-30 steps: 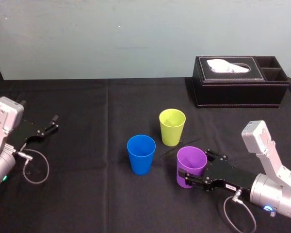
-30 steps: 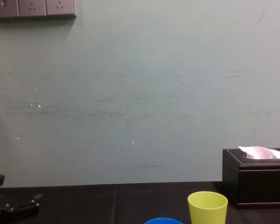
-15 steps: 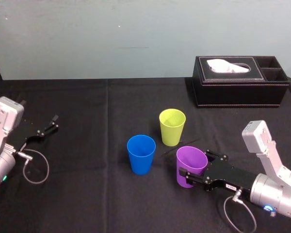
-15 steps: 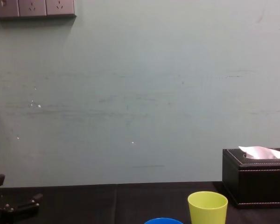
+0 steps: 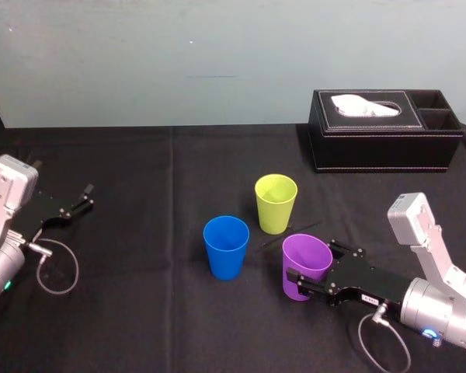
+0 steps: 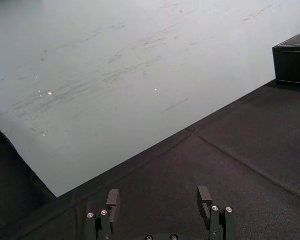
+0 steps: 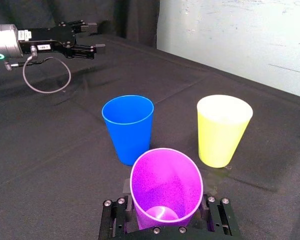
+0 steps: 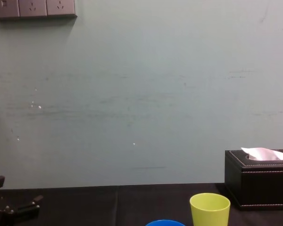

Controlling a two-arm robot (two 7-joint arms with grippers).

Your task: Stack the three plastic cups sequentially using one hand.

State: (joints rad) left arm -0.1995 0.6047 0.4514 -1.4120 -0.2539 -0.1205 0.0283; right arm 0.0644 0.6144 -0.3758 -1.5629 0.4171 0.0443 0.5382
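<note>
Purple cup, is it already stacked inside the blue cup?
No, the purple cup is held between the fingers of the right gripper, apart from the blue cup.

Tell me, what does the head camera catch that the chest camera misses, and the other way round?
Head view, not chest: the purple cup, held by the right gripper. Chest view, not head: wall sockets at top left. Both: the yellow-green cup, the blue cup (just its rim in the chest view), the black tissue box and the idle left gripper at far left.
</note>
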